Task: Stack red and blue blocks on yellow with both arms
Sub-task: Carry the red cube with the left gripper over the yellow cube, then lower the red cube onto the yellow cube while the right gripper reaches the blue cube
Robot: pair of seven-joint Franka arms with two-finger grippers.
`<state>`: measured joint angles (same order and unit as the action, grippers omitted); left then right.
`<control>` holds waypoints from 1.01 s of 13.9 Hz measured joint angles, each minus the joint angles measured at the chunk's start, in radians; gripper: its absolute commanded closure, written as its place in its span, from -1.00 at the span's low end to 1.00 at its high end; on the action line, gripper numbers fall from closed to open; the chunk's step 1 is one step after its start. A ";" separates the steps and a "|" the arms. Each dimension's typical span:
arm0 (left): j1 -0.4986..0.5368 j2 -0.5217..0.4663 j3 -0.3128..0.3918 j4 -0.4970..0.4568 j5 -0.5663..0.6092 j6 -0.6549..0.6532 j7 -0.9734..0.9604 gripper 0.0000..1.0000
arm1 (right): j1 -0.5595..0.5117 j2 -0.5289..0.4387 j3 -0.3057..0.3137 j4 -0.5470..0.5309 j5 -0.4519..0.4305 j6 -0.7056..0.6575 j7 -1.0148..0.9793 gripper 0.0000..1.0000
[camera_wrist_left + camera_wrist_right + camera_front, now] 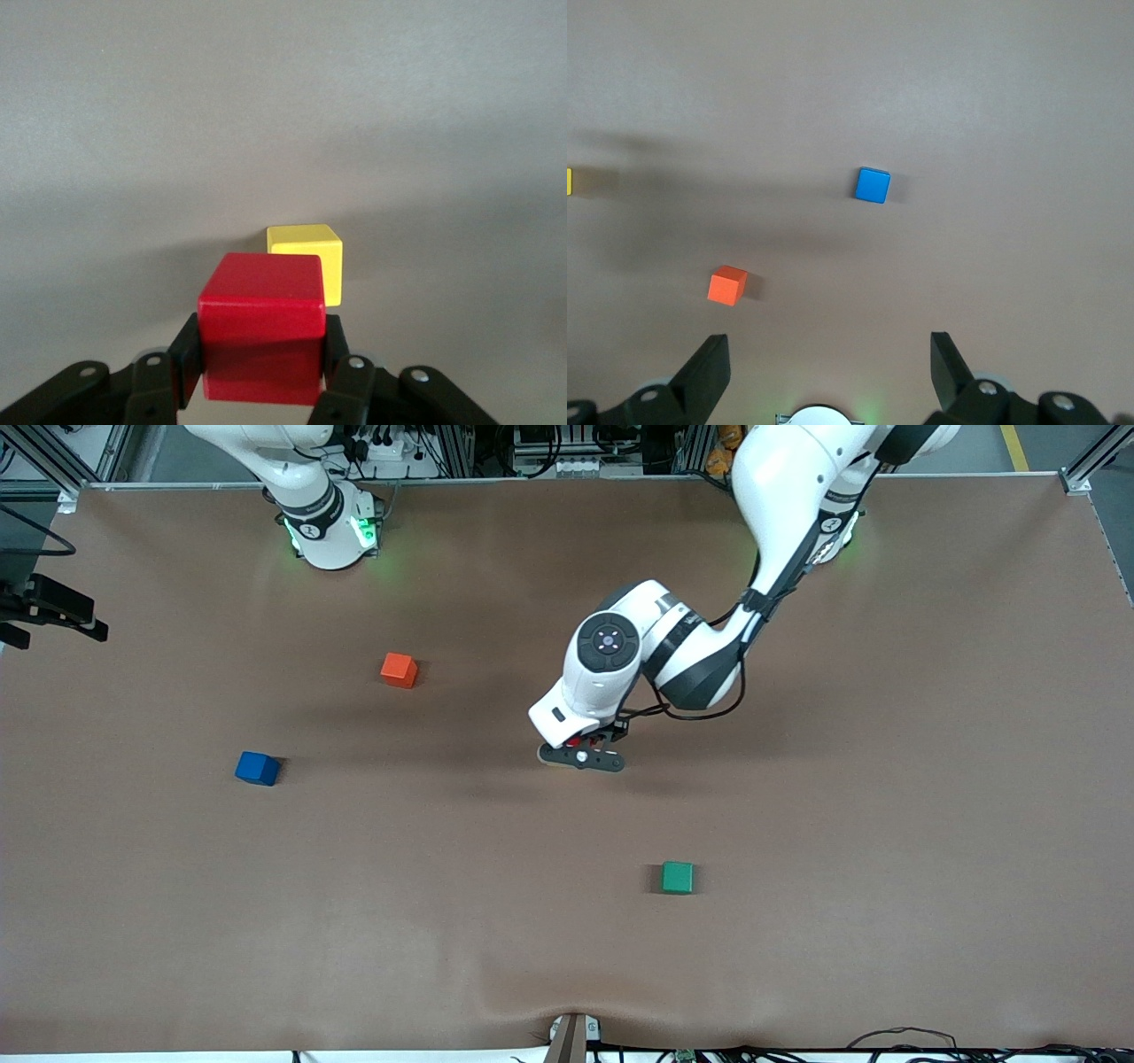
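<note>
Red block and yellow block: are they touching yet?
Cannot tell. In the left wrist view the red block, clamped in the left hand, overlaps the yellow block; no gap or contact shows plainly.

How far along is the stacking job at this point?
Nothing is stacked yet. In hand: the left gripper is shut on the red block, held in the air close to the yellow block, which sits bare on the table. Left: place red, then blue; the blue block lies untouched, and the right gripper waits open, high above it.
</note>
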<state>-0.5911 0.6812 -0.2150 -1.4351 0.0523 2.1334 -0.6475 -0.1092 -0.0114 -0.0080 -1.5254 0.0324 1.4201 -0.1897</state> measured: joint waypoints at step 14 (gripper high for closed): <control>-0.143 0.079 0.129 0.107 0.000 -0.051 -0.112 1.00 | 0.000 0.008 0.000 0.000 0.000 0.000 0.000 -1.00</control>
<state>-0.7337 0.7604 -0.0863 -1.3285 0.0523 2.0820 -0.7595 -0.1093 -0.0031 -0.0083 -1.5254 0.0324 1.4198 -0.1897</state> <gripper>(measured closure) 0.441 0.000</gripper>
